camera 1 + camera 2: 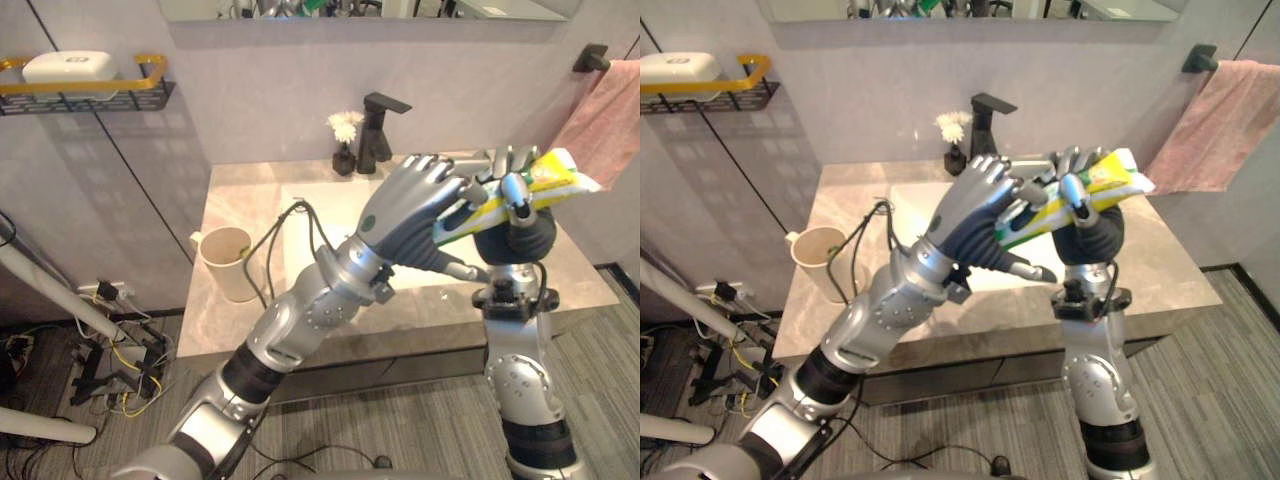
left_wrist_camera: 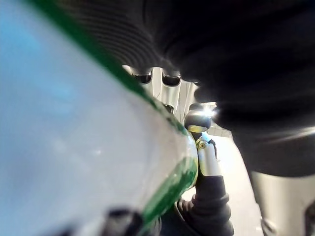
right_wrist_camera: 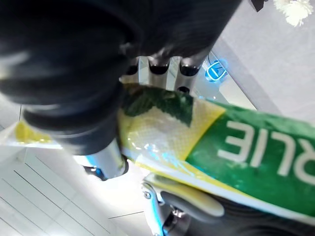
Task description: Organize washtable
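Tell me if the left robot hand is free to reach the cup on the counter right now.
Probably yes: the left robot hand is open at the toothpaste tube, which only the right robot hand grips. The cup itself stands unobstructed.

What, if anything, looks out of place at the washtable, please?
Only the tube: the right hand grips it, tilted, in the air above the counter. The cup stands upright; nothing looks spilled.
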